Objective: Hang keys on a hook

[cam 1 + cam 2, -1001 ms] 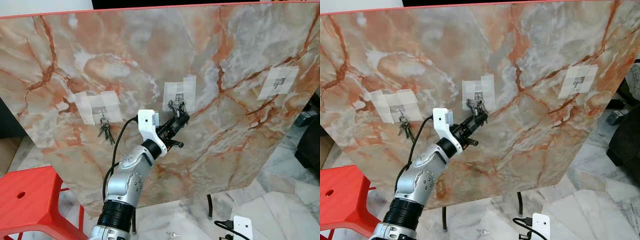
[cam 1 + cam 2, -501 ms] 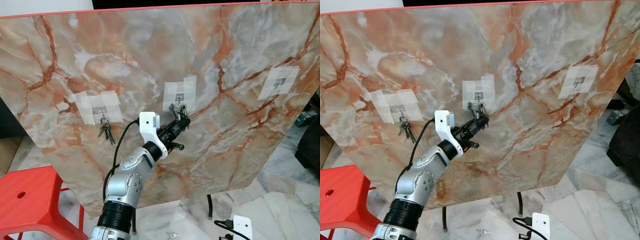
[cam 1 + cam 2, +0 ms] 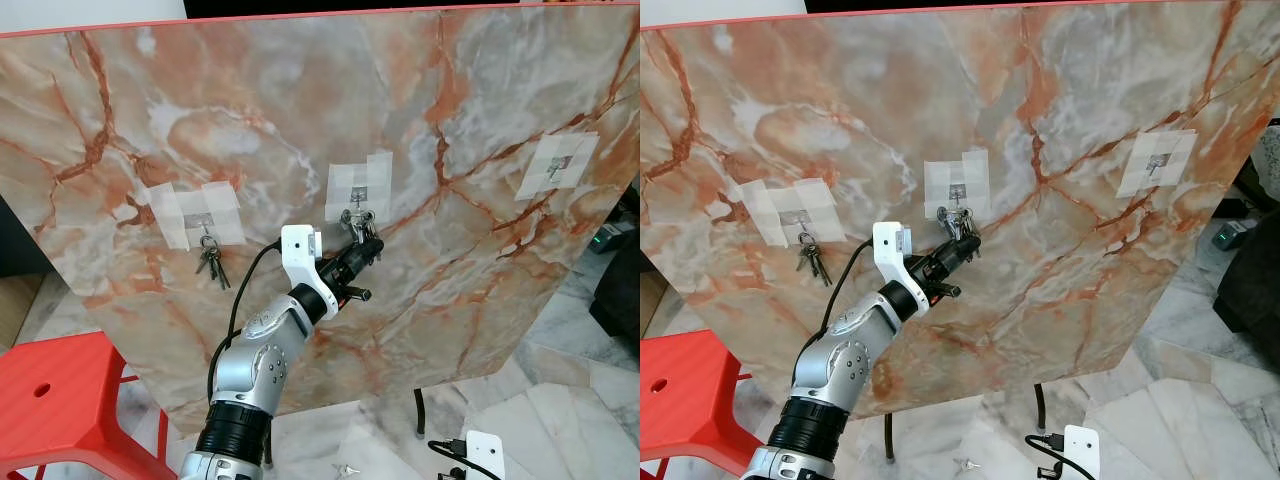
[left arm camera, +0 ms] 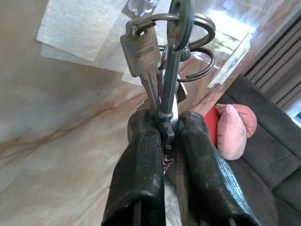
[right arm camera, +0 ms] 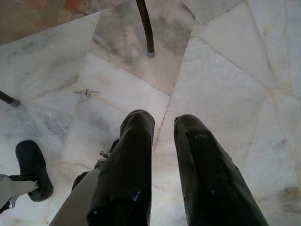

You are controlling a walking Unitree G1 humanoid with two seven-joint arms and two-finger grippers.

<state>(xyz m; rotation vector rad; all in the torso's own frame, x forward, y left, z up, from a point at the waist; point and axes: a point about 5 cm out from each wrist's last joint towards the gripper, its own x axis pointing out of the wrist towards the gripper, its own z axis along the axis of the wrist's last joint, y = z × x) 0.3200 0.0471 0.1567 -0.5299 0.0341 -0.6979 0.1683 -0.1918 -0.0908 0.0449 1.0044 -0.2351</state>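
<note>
Since a second ago the left gripper (image 3: 366, 250) has been drawn slightly down and back from the middle hook (image 3: 357, 193), and the bunch of keys (image 3: 353, 220) it pinches now hangs lower, just under that hook at the board's centre. In the left wrist view the two black, rough-textured fingers (image 4: 141, 160) are pressed together on the shaft of a dull grey key, with steel split rings (image 4: 188, 28) looped above; the top of a key's head is cut off, and whether the rings sit on the hook cannot be told.

The right gripper (image 5: 162, 141) hangs idle over the pale veined marble floor (image 5: 225, 56), its fingers slightly parted with nothing between them. At 11 o'clock from it a second small set of keys (image 5: 86, 94) lies on the tiles near a dark metal leg (image 5: 145, 28).

A red plastic stool (image 3: 60, 400) is seen at 8 o'clock. Farther back stands the glossy orange-veined marble board (image 3: 300, 110), carrying three hooks taped on with translucent patches: the left hook (image 3: 203, 221) already bears hung keys (image 3: 211, 262), and the right hook (image 3: 557, 164) is bare. No writing can be read.
</note>
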